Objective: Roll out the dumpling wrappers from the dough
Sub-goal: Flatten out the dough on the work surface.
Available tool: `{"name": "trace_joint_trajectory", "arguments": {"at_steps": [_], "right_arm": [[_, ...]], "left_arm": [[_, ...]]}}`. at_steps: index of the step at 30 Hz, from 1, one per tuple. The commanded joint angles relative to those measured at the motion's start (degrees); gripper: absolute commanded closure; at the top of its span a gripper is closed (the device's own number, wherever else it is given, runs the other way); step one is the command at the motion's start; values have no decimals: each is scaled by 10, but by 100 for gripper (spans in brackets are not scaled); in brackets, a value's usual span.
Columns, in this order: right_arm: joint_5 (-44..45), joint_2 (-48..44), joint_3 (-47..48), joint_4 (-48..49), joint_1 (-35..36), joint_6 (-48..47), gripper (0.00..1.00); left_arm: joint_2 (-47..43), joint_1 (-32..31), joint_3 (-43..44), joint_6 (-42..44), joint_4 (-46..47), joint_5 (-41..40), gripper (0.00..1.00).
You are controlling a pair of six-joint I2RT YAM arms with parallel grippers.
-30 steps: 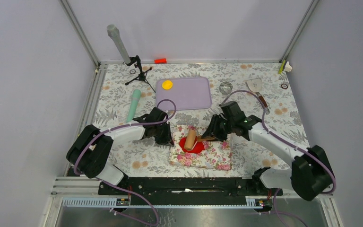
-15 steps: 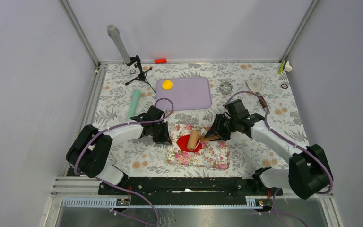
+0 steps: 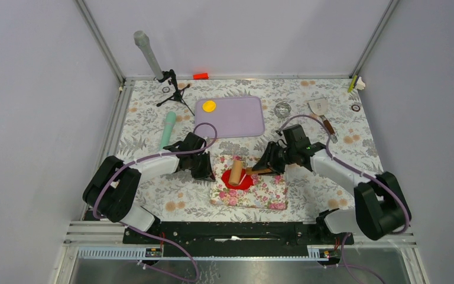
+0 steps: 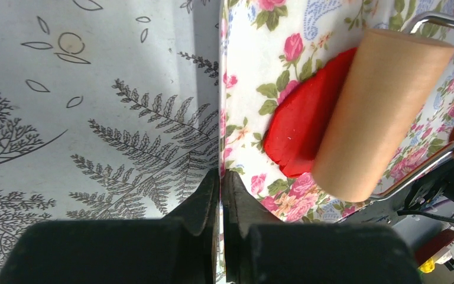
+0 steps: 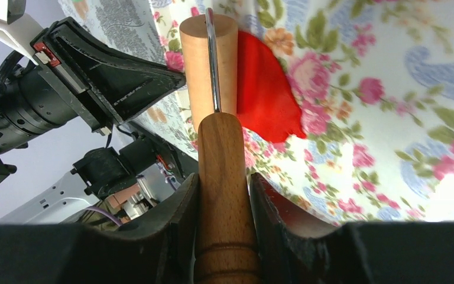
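Roller (image 3: 236,171) shifted left over dough (image 4: 298,127), axis near-far; right pincer (image 5: 223,180) clamps handle (image 5: 224,236), left pincer (image 4: 220,183) pinches mat (image 4: 254,59).

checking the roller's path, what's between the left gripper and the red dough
Only a bare strip of floral mat, shown in the left wrist view; the left gripper sits at the mat's edge, the dough further in.

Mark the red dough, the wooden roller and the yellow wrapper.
red dough (image 4: 298,130): left wrist view, middle of the exposed flattened sheet.
wooden roller (image 4: 381,112): left wrist view, middle of its barrel.
yellow wrapper (image 3: 209,106): top external view, centre of the disc.
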Motion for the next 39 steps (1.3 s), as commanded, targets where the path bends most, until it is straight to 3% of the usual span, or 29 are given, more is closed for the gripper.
{"name": "trace_joint_trajectory", "arguments": {"at_steps": [1,18,22,27,32,39], "right_arm": [[206,-42,-63,-263,-40,-59,100],[208,-70,-23,-356,-67,-73,100],[241,-88,41,-392,-68,-76,100],[177,-84,147,-384,-65,-64,100],[222,-34,231,-359,57,-31,100],[177,11,201,-249,83,-3,100]], "left_arm": [[-1,0,12,-3,31,7,100],[-14,13,2,-4,27,-4,100],[-12,13,3,-2,30,4,100],[-12,13,10,-3,29,4,100],[-3,13,16,-4,31,11,100],[1,13,17,-5,31,10,100]]}}
